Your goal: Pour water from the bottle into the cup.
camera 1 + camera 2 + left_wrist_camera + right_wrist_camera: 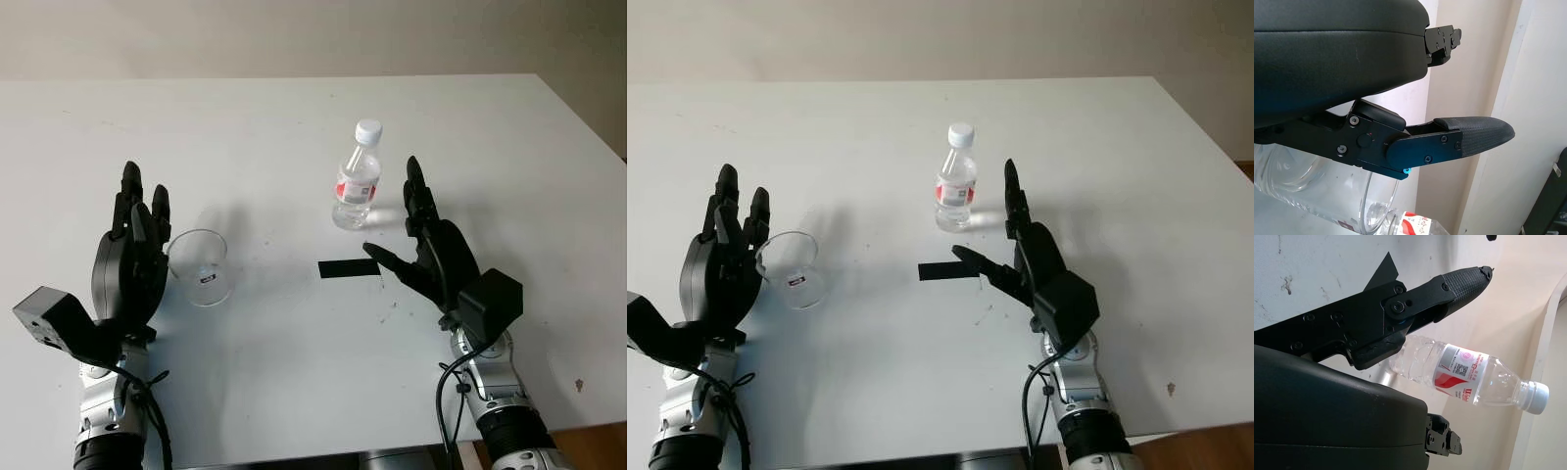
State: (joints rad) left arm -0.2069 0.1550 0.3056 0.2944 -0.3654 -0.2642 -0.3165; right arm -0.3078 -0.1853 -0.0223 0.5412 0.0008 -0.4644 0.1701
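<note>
A small clear water bottle (357, 181) with a white cap and a red label stands upright near the middle of the white table (294, 127); the right wrist view has the bottle (1464, 374) just beyond the thumb. My right hand (419, 245) is open, just right of and in front of the bottle, not touching it. A clear plastic cup (200, 266) stands upright at the left. My left hand (137, 230) is open, right beside the cup's left side. In the left wrist view the cup (1327, 196) sits close under the palm.
A short strip of black tape (348, 268) lies on the table between the cup and my right hand. The table's right edge (588, 127) runs diagonally at the far right, and its front edge runs beneath both forearms.
</note>
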